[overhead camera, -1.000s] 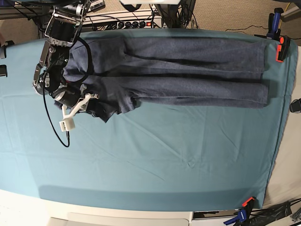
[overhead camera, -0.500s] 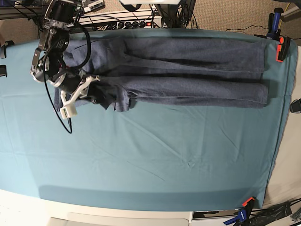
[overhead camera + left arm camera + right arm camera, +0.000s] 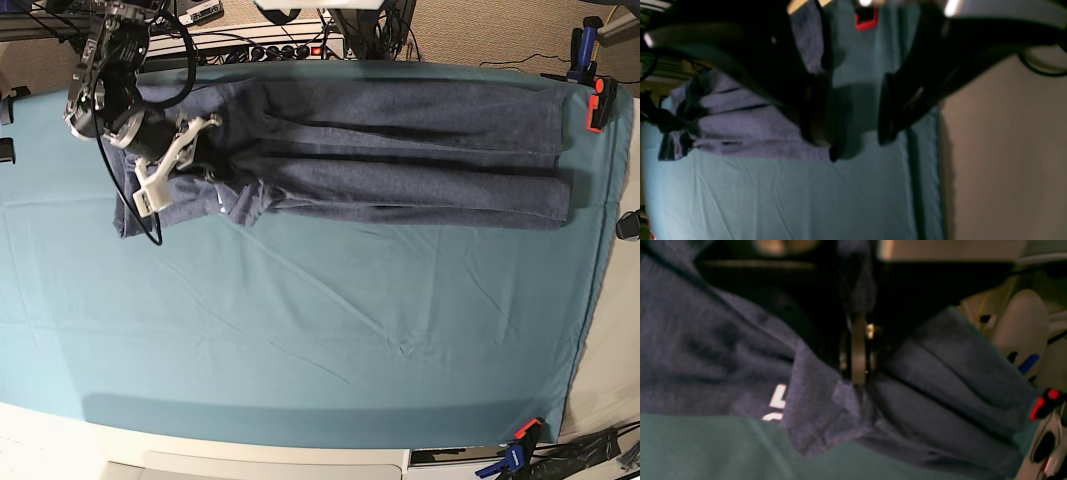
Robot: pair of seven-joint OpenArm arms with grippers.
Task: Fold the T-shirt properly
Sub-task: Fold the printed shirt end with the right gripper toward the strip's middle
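The T-shirt [image 3: 400, 150] lies as a long navy band across the far part of the teal table cloth [image 3: 320, 330]. My right gripper [image 3: 212, 165] is at the shirt's left end. In the right wrist view this gripper [image 3: 857, 375] is shut on a bunched fold of the T-shirt [image 3: 933, 373], with a bit of white lettering [image 3: 777, 401] showing beside it. In the left wrist view my left gripper [image 3: 857, 146] hangs open over bare cloth, just past the T-shirt's [image 3: 750, 126] other end, holding nothing.
An orange clamp [image 3: 598, 105] pins the cloth at the far right corner, and another clamp [image 3: 520, 440] is at the near right edge. A power strip and cables [image 3: 290, 48] run behind the table. The table's right edge drops off beside the left gripper.
My right gripper has moved toward the far edge of the table, dragging the shirt's left end with it. That end now lies more in line with the folded band.
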